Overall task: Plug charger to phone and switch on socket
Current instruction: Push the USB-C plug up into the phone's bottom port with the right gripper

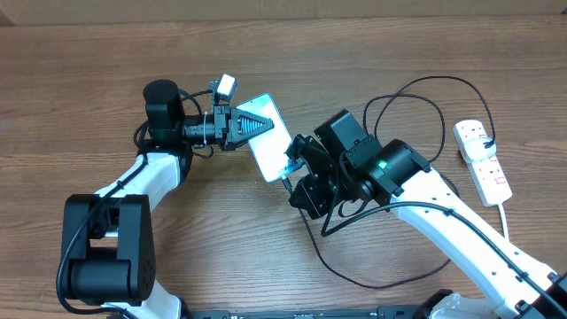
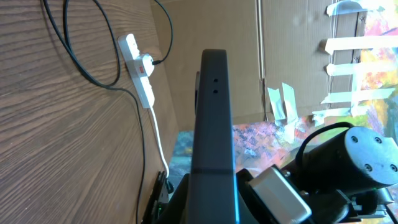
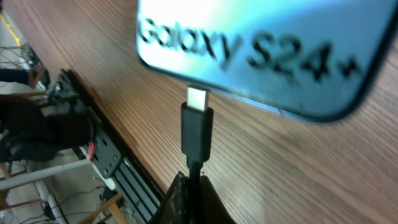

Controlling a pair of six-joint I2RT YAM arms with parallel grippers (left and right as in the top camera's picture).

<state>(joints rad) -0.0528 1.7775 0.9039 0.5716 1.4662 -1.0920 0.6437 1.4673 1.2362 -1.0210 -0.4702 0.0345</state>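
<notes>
The phone (image 1: 266, 142) is held flat above the table, my left gripper (image 1: 263, 126) shut on its far end. In the left wrist view it shows edge-on as a dark bar (image 2: 214, 118). In the right wrist view its light blue screen (image 3: 261, 43) reads "Galaxy S24+". My right gripper (image 3: 196, 183) is shut on the charger's cable right behind the black plug (image 3: 197, 130). The plug's silver tip (image 3: 198, 98) points at the phone's lower edge, at or just short of it. The black charger cable (image 1: 416, 93) loops back to the white socket (image 1: 483, 159) at the right.
The socket's white lead (image 1: 507, 213) runs toward the table's near right edge. Black cable loops (image 1: 354, 266) lie under my right arm. A cardboard wall (image 2: 292, 37) stands behind the table. A black rail (image 3: 93, 149) lines the table edge.
</notes>
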